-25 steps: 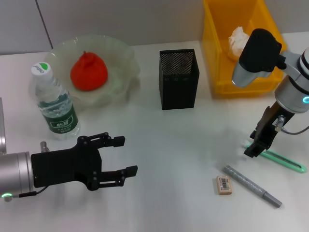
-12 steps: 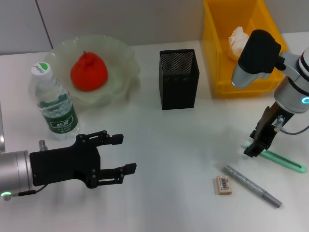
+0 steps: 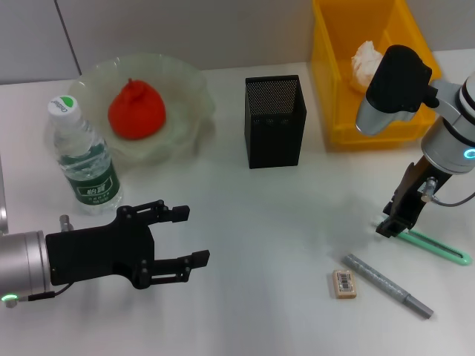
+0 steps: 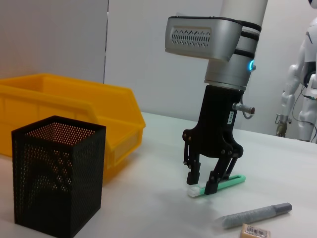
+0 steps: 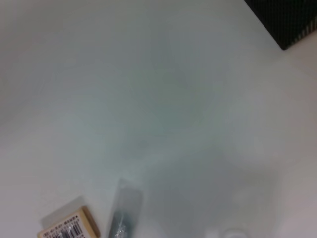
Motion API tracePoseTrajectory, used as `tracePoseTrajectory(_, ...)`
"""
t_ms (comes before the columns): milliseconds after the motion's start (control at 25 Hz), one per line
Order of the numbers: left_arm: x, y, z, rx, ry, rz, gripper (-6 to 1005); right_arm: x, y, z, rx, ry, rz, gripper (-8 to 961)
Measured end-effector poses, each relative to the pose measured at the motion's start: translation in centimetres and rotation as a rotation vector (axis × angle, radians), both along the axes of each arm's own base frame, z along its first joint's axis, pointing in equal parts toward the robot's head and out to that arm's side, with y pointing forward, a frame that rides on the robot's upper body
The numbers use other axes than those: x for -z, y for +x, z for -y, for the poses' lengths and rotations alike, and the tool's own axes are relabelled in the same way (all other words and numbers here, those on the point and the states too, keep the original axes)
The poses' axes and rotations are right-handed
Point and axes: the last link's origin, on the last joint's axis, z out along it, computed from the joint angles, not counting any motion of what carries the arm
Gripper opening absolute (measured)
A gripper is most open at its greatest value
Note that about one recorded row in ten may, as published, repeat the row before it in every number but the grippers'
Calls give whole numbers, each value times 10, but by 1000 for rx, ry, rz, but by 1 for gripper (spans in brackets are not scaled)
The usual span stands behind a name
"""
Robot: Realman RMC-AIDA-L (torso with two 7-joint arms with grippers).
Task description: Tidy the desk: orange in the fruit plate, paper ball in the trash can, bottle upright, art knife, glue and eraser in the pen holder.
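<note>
Head view, right gripper: it stands upright, fingertips down at the left end of a green art knife lying flat on the white desk.
Head view, near that gripper: the grey glue stick lies just toward the robot from it, the eraser beside the stick.
Head view, beyond that gripper: the trash can sits behind it with the paper ball inside; the pen holder stands farther off, toward the robot's left.
Head view, left gripper: fingers spread, holding nothing, above bare desk.
Head view, beyond the left gripper: the bottle stands upright; behind it the orange rests in the fruit plate.
Left wrist view: the right gripper's fingers straddle the knife's end, jaws partly apart; whether they pinch it is unclear.
Right wrist view: eraser, glue stick tip and a corner of the pen holder show; own fingers unseen.
</note>
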Motion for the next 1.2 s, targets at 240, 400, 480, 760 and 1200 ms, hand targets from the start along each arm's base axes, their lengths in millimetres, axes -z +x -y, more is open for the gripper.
tracePoseTrajectory(240,0,0,0,0,0,0,802,0,0,0,1,0,0,364)
tracePoseTrajectory(400,0,0,0,0,0,0,802,0,1,1,4,-2,0,359)
tracePoseTrajectory(480,0,0,0,0,0,0,802,1,2,1,7,-4,0,358)
tracePoseTrajectory(760,0,0,0,0,1,1,802,2,3,1,7,-3,0,359)
tracePoseTrajectory(1200,-1,1,-1,2,7,6,802,4,4,0,6,4,-3,318)
